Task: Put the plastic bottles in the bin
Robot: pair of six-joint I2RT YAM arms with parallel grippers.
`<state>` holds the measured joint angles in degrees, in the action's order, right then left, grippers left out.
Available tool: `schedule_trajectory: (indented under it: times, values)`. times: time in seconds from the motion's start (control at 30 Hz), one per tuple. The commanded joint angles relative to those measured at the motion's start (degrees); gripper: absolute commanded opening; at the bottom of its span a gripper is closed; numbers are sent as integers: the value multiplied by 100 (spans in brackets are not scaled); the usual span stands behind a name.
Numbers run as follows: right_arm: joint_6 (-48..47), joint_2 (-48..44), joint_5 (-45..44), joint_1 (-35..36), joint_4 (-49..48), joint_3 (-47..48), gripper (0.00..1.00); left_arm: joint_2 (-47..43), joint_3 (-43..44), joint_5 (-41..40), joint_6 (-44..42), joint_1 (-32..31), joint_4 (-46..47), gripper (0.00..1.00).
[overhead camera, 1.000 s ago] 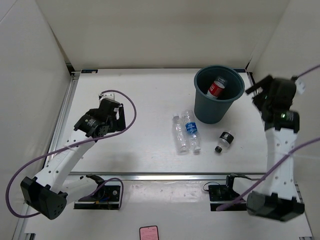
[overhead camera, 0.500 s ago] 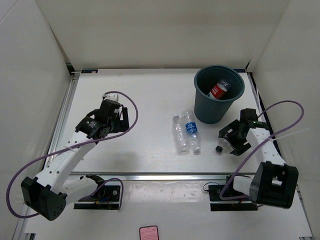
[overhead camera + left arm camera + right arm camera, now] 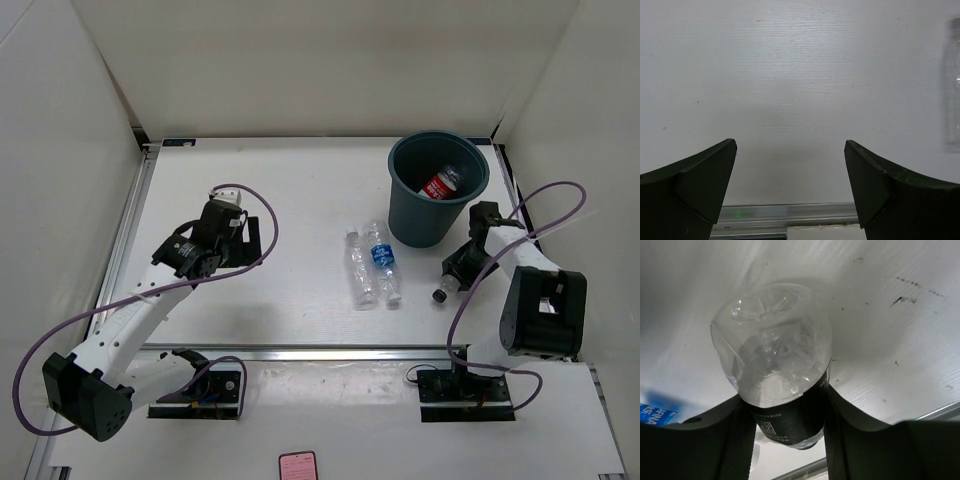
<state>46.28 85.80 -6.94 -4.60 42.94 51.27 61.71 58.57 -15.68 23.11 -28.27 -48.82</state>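
Right gripper clamped on short black-capped bottle, lying near counter's right edge. Left gripper spread wide over bare counter, left of centre. Red-labelled bottle inside bin, far-right corner. Blue-labelled bottle and unlabelled bottle lie side by side mid-counter.

The left arm rises from its base at the near left and reaches forward and to the right, wrist held aloft. The left gripper faces downward with its jaws set wide apart. The right arm is bent out to the right of its base, forearm stretched forward and leftward. The right gripper sits low, its fingers pressed against both sides of the short bottle, which fills the gap between them.
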Motion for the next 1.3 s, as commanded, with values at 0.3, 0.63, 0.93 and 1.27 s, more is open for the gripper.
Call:
schedule_trajectory:
  times: [0.3,0.63,0.93,1.27]
  values:
    - [803,-3051,218,276,2403,1893,30,270,225,21,-44,-82,416,100]
    - [-392,392,-53,539,2009,7466,37,1061,638,1391,-395,-82,1190,100]
    - [-742,1554,816,601,2182,8336,100,2704,2070,2200,-19,-82,1428,100]
    - [-1525,-600,456,662,960,6464,100,5041,3537,3580,597,-144,1621,100]
